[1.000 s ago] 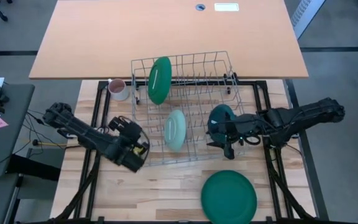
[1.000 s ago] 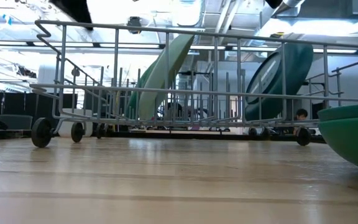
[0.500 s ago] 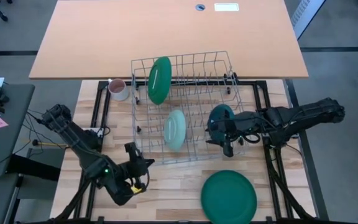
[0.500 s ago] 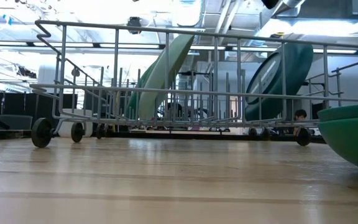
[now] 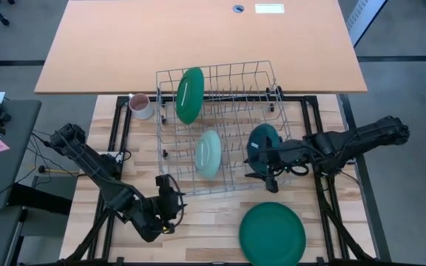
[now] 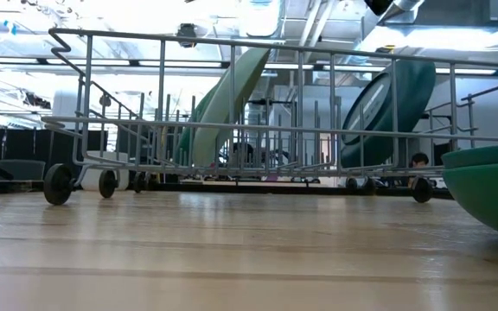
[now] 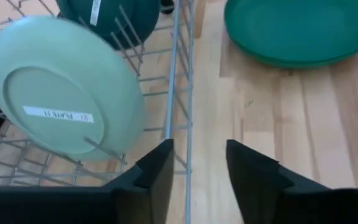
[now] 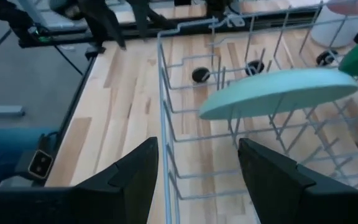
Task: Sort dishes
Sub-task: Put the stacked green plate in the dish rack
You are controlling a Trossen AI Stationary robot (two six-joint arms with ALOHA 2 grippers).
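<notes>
Rack (image 5: 272, 81): silver-grey wire, small black wheels. Far plate in rack (image 5: 189, 94): dark green, glossy. Middle plate (image 5: 208, 154): pale mint green; underside in left wrist view carries white label strip, print reading roughly "PLATE 11". Plate at rack's right side (image 5: 261, 137): dark teal. Plate on counter (image 5: 272, 233): dark green. Mug (image 5: 140, 106): pinkish-white, darker pink inside, possibly shadow. Counter (image 5: 205, 225): light wood planks, black frame bars. Both grippers: black.

The wooden table (image 5: 213, 214) bears a wire rack (image 5: 220, 125), a green plate stack (image 5: 272, 233) and, apparently, a mug (image 5: 140, 106).
</notes>
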